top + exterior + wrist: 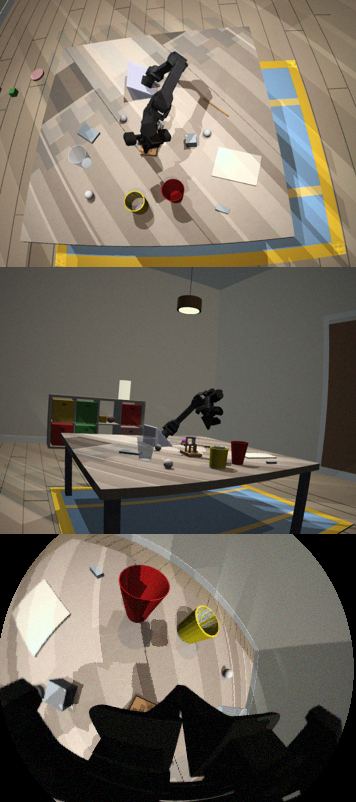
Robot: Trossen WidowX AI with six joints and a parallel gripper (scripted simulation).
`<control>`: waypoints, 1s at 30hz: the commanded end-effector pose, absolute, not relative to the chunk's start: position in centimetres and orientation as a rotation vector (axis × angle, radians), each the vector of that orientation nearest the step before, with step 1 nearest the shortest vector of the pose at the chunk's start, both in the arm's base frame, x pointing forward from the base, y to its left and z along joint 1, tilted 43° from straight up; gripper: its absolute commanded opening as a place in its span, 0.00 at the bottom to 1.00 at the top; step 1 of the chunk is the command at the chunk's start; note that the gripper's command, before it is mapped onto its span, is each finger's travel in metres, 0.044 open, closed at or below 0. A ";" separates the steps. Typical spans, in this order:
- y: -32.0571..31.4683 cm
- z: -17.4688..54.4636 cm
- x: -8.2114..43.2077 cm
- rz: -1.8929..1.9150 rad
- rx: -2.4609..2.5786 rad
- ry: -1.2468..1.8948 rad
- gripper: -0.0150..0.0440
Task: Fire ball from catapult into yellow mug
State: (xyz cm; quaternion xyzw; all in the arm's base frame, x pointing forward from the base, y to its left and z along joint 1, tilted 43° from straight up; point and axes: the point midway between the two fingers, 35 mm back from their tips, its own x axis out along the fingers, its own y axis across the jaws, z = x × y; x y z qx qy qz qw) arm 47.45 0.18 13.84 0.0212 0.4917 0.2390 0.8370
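Observation:
The wooden catapult (148,152) (191,452) (141,703) stands mid-table, mostly covered by the arm in the top view. The purple ball (183,440) sits in the small dish at the catapult's rear in the exterior view; it is hidden in the other two views. The yellow mug (140,211) (218,457) (192,632) stands upright in front of the catapult, towards the table's near edge. My gripper (146,150) (208,427) (180,688) is shut with nothing between its fingers. It hangs above the catapult, with a gap under the fingertips in the exterior view.
A red cup (172,186) (239,452) (137,604) stands beside the mug. A clear cup (77,154) (145,449) stands left. A grey block (190,139) (57,693) and a pale ball (207,132) lie right of the catapult. A lilac wedge (135,76) (150,434) is behind.

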 end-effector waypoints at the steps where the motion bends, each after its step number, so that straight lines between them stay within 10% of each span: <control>1: 1.0 13.8 45.9 0.545 -0.065 1.070 0.25; 30: 4.4 13.7 32.9 0.995 -0.864 1.256 0.25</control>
